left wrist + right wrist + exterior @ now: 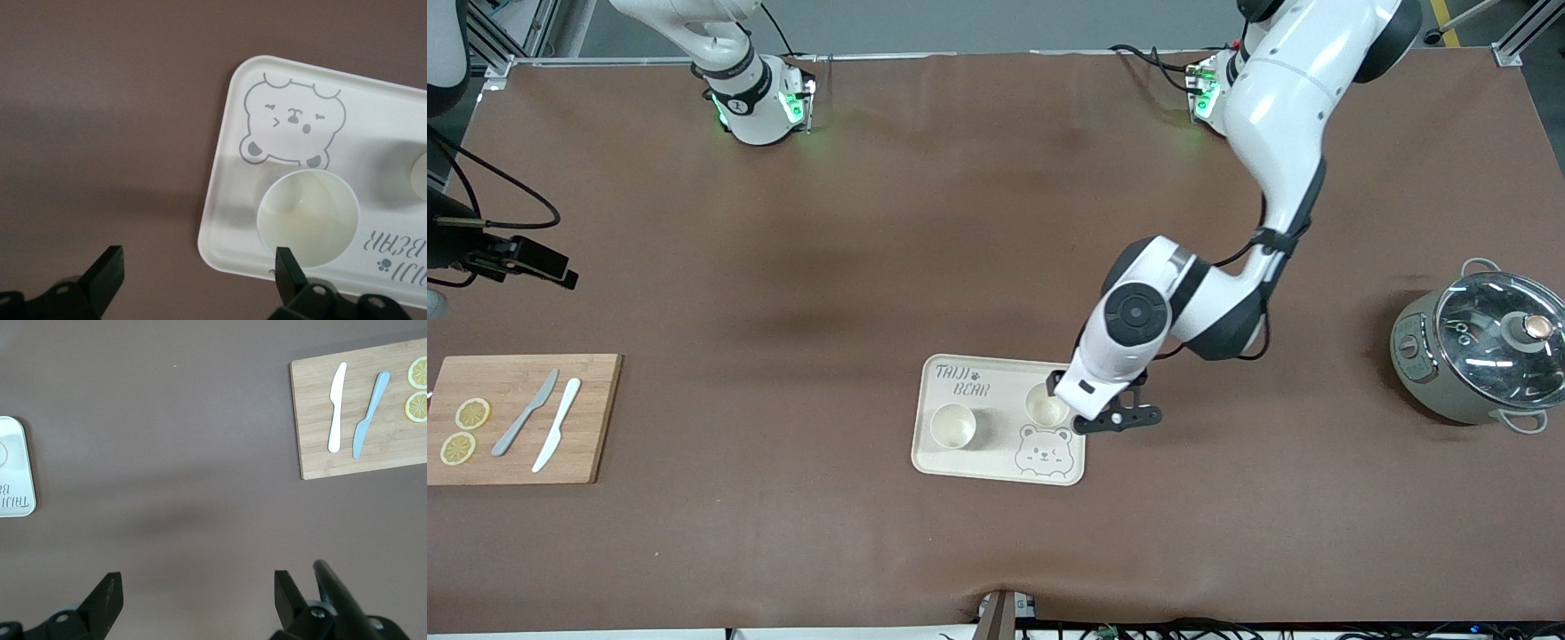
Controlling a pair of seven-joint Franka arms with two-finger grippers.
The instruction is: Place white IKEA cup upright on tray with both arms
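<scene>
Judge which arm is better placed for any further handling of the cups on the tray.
Left. The left gripper, open, hovers at the tray edge beside an upright cup; the second cup also stands there. The right gripper, open, waits over bare table near the cutting board.

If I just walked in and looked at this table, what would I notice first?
The big white left arm stretching down to the cream rectangular tray with the grey bear face, where two white cups stand upright; its black left gripper hangs with jaws open over the tray's edge. Next, the glass-lidded grey pot at the left arm's end.
</scene>
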